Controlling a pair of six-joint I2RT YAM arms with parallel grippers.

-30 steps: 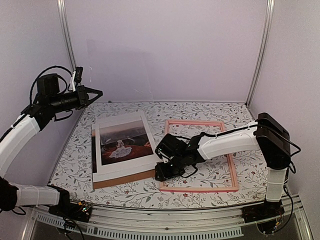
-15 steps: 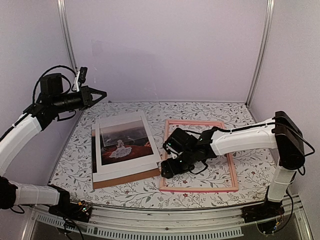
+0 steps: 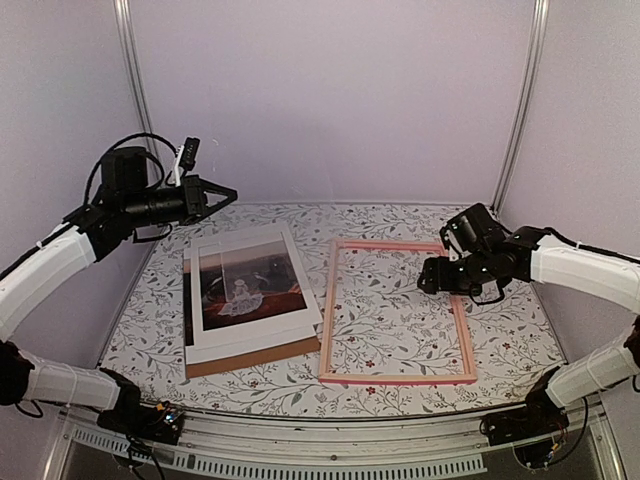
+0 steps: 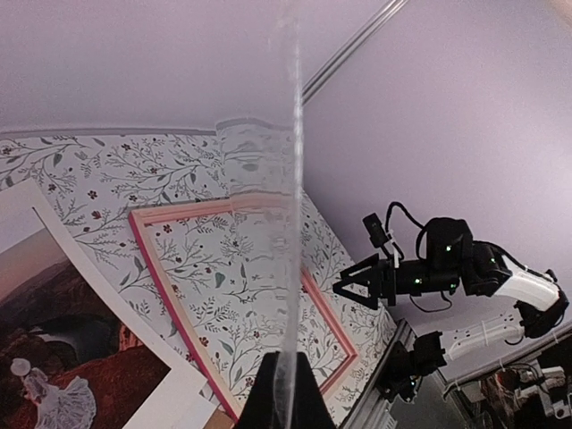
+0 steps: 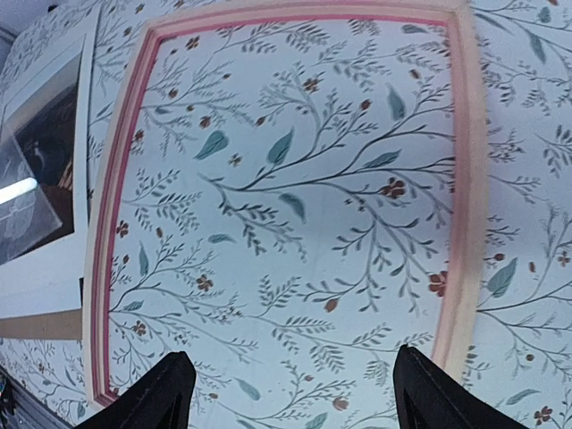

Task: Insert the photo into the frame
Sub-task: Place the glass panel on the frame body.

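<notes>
Left gripper (image 3: 222,193): pinches a clear pane (image 4: 290,179) by its edge, raised over the photo's (image 3: 250,285) far side.
Right gripper (image 3: 432,277): fingers (image 5: 170,393) spread, above the frame's (image 3: 397,380) right rail.
Frame: flat, left rail just beside the photo's edge.

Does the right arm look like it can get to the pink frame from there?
Likely yes. The right claw hangs open above the frame, near its right rail, with nothing between them. The left claw, shut on a clear sheet, is away at the far left.

Floral-print table (image 3: 400,215), pink frame (image 3: 398,379) lying flat, brown board (image 3: 250,358) alongside under the photo (image 3: 245,285)
</notes>
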